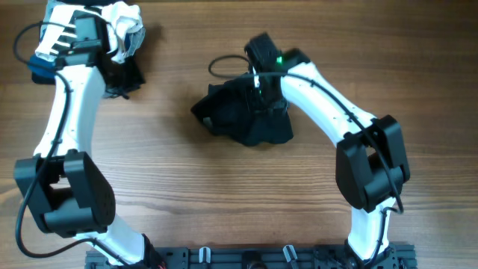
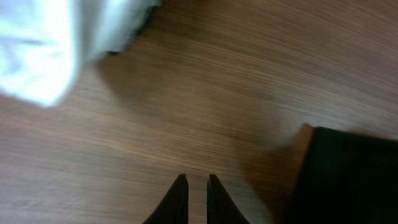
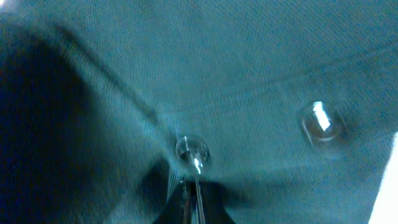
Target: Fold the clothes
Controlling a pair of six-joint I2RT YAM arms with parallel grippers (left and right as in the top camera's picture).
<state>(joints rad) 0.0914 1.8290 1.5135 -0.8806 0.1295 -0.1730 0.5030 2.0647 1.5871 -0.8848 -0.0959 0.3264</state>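
Observation:
The clothes (image 1: pixel 246 116) lie as a bunched black heap in the middle of the table. My right gripper (image 1: pixel 263 84) is down on the heap's middle. In the right wrist view dark fabric (image 3: pixel 249 68) with two shiny snaps fills the frame. There my right gripper (image 3: pixel 191 194) is shut, pinching a fold of this fabric just below one snap (image 3: pixel 191 152). My left gripper (image 1: pixel 123 78) is at the far left by the folded pile. In its own view my left gripper (image 2: pixel 196 182) hangs over bare wood, shut but for a thin slit, holding nothing.
A folded white pile (image 1: pixel 123 26) with blue parts sits at the far left corner; its white cloth (image 2: pixel 43 50) shows in the left wrist view. A black edge (image 2: pixel 351 177) shows at that view's right. Wooden table (image 1: pixel 224 202) runs toward the arm bases.

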